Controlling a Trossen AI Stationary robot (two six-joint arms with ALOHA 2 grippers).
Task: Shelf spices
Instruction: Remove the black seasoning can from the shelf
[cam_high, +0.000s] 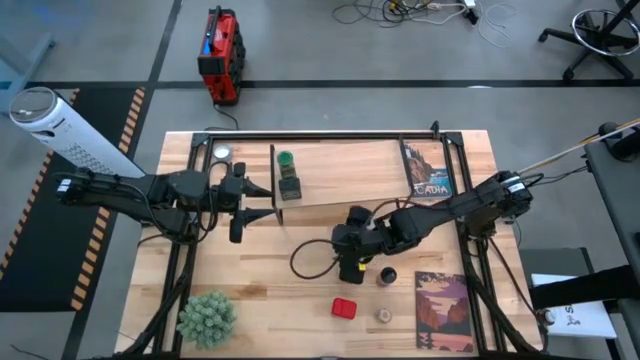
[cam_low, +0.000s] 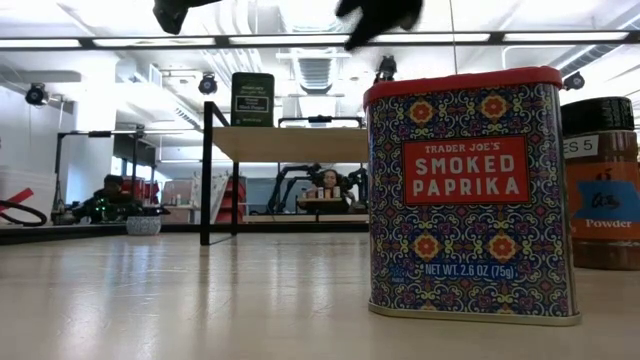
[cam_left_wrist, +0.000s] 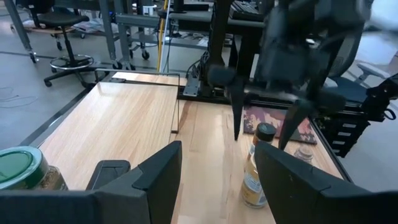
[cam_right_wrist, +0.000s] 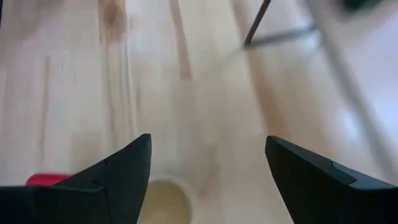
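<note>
A bottle with a yellow label and a pale tan top stands upright on the table. My right gripper (cam_high: 351, 262) hangs open over it, well above its top. My left gripper (cam_left_wrist: 217, 186) waits open and level at the shelf's left end, holding nothing. The green-lidded jar (cam_high: 286, 160) and the dark square tin (cam_high: 290, 186) stand on the shelf board (cam_high: 340, 170). On the table near the front are the red paprika tin (cam_low: 465, 190), a dark-lidded brown jar (cam_low: 605, 180) and a small pale jar (cam_high: 384, 316).
A picture-cover book (cam_high: 427, 168) lies at the shelf's right end, and another (cam_high: 443, 310) lies at the table's near right. The fuzzy green plant ball (cam_high: 207, 318) sits at the near left. A black cable (cam_high: 305, 262) loops in the air beside my right gripper.
</note>
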